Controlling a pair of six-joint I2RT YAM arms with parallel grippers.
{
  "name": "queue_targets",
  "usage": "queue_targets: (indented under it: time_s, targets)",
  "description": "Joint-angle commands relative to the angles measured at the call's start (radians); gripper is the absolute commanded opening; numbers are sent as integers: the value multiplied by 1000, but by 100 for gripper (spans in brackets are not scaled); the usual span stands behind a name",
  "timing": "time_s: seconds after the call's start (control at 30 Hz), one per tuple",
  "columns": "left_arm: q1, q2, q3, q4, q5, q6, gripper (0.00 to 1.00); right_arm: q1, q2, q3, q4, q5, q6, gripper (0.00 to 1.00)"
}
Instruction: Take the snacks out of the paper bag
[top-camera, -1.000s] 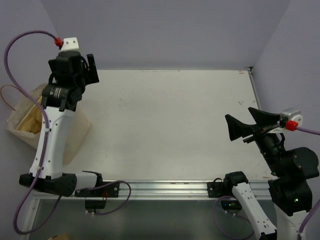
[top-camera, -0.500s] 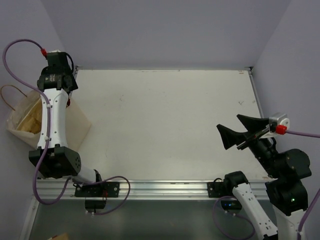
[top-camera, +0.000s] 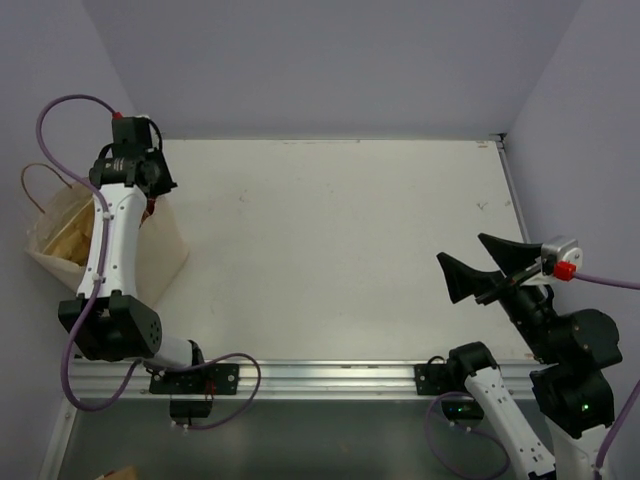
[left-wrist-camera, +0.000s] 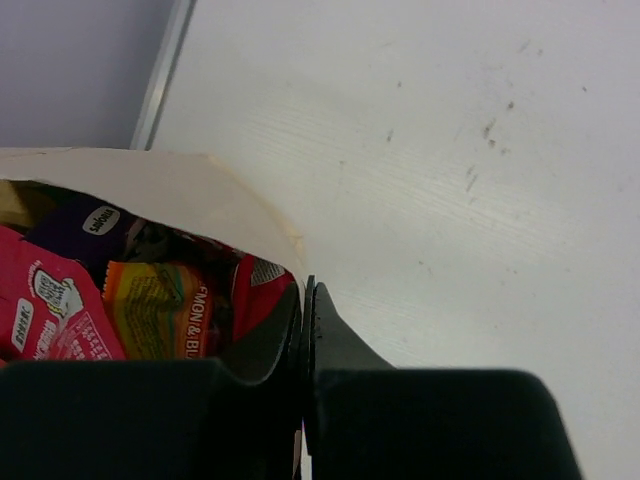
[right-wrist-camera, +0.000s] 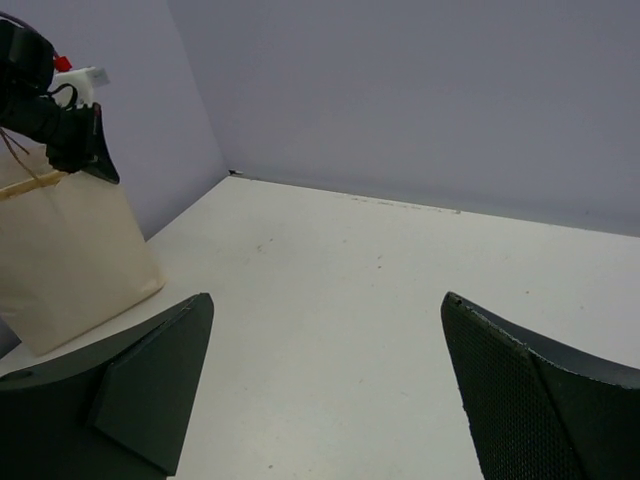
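The cream paper bag (top-camera: 160, 250) stands upright at the table's left edge, with its mouth facing up. My left gripper (left-wrist-camera: 307, 300) is shut on the bag's rim (left-wrist-camera: 255, 215), one finger inside and one outside. The snacks lie inside the bag: a pink-red packet (left-wrist-camera: 45, 310), an orange packet (left-wrist-camera: 150, 310), a red one (left-wrist-camera: 255, 290) and a purple one (left-wrist-camera: 75, 225). From above, my left gripper (top-camera: 150, 190) sits at the bag's far right corner. My right gripper (right-wrist-camera: 325, 297) hangs open over bare table at the right, far from the bag (right-wrist-camera: 70, 250).
A brown string handle (top-camera: 35, 185) loops out past the table's left edge. The lilac back wall (top-camera: 320, 70) and side walls enclose the table (top-camera: 330, 250). A metal rail (top-camera: 330, 375) runs along the near edge.
My left arm swung over to the bag's rim and its jaws closed on the paper. The bag now stands more upright. My right arm shifted only slightly.
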Motion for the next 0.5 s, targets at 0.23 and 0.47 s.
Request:
queue_targets:
  time_s: [0.23, 0.47]
  targets:
    - [-343, -94, 60, -20, 154, -132, 0, 4, -19, -17, 44, 46, -23, 99]
    - [-466, -52, 83, 19, 195, -169, 2, 4, -8, -18, 41, 46, -29, 99]
